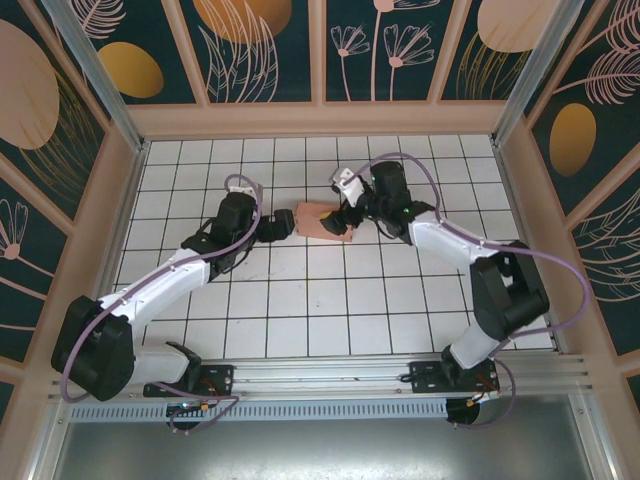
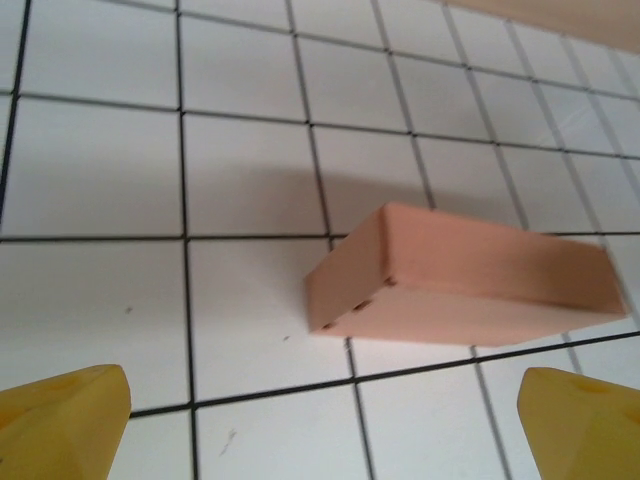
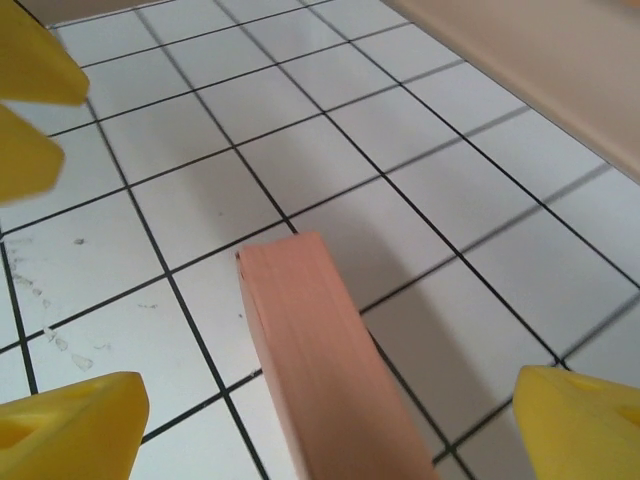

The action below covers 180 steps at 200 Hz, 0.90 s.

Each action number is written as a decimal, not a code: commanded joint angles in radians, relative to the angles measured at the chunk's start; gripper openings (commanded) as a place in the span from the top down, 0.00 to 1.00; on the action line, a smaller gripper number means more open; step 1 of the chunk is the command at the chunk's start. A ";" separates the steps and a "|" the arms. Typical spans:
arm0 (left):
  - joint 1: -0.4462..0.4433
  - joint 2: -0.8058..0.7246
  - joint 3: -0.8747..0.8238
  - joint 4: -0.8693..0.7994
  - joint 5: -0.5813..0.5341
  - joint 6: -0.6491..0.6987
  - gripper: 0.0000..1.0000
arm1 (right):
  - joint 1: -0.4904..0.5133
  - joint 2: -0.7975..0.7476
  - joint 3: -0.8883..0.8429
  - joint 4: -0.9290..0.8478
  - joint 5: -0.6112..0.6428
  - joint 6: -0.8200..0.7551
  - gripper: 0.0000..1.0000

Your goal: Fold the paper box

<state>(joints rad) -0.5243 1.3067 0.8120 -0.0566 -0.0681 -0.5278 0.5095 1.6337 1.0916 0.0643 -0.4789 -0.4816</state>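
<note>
Your paper box (image 1: 320, 222) folded shut, mid-worktop (image 1: 300, 320), nearer far edge. Your left hand (image 1: 281, 226) spread wide, empty, just beside box. Your right hand (image 1: 343, 220) wide, fingers (image 3: 75, 430) astride box end, not gripping

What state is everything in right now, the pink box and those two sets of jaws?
Paper box: folded up, closed, on the tiled table, not gripped.
Left gripper: jaws open, empty, the box ahead of them.
Right gripper: jaws open, either side of the box's end, gaps showing both sides.
</note>
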 commanded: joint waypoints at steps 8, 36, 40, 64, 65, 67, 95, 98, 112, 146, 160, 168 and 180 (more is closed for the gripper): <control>0.018 -0.065 -0.050 -0.013 -0.050 -0.014 0.02 | 0.007 0.138 0.182 -0.255 -0.116 -0.198 0.08; 0.098 -0.090 -0.102 0.020 0.033 -0.049 0.01 | 0.021 0.263 0.337 -0.381 -0.110 -0.263 0.10; 0.106 -0.090 -0.107 0.023 0.043 -0.053 0.01 | 0.023 0.279 0.354 -0.393 -0.107 -0.269 0.10; 0.132 -0.085 -0.125 0.033 0.081 -0.059 0.01 | 0.027 0.361 0.442 -0.455 -0.089 -0.286 0.15; 0.133 -0.085 -0.126 0.033 0.082 -0.059 0.01 | 0.027 0.363 0.445 -0.457 -0.090 -0.288 0.15; 0.133 -0.083 -0.126 0.034 0.084 -0.059 0.01 | 0.027 0.369 0.450 -0.461 -0.090 -0.291 0.15; 0.138 -0.071 -0.133 0.037 0.089 -0.051 0.01 | 0.033 0.435 0.531 -0.558 -0.081 -0.327 0.25; 0.139 -0.068 -0.133 0.037 0.091 -0.051 0.02 | 0.032 0.440 0.538 -0.568 -0.081 -0.331 0.28; 0.139 -0.060 -0.134 0.038 0.093 -0.047 0.02 | 0.032 0.458 0.563 -0.605 -0.075 -0.346 0.34; 0.141 -0.042 -0.134 0.043 0.100 -0.040 0.02 | 0.032 0.450 0.576 -0.633 -0.090 -0.359 0.54; 0.141 -0.037 -0.134 0.043 0.099 -0.037 0.02 | 0.032 0.438 0.569 -0.626 -0.085 -0.354 0.60; 0.141 -0.037 -0.134 0.043 0.097 -0.037 0.01 | 0.032 0.428 0.560 -0.615 -0.079 -0.349 0.65; 0.141 -0.039 -0.135 0.043 0.093 -0.035 0.01 | 0.032 0.409 0.540 -0.596 -0.074 -0.342 0.65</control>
<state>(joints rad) -0.3916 1.2621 0.6895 -0.0418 0.0181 -0.5694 0.5350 2.0842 1.6382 -0.5129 -0.5507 -0.8265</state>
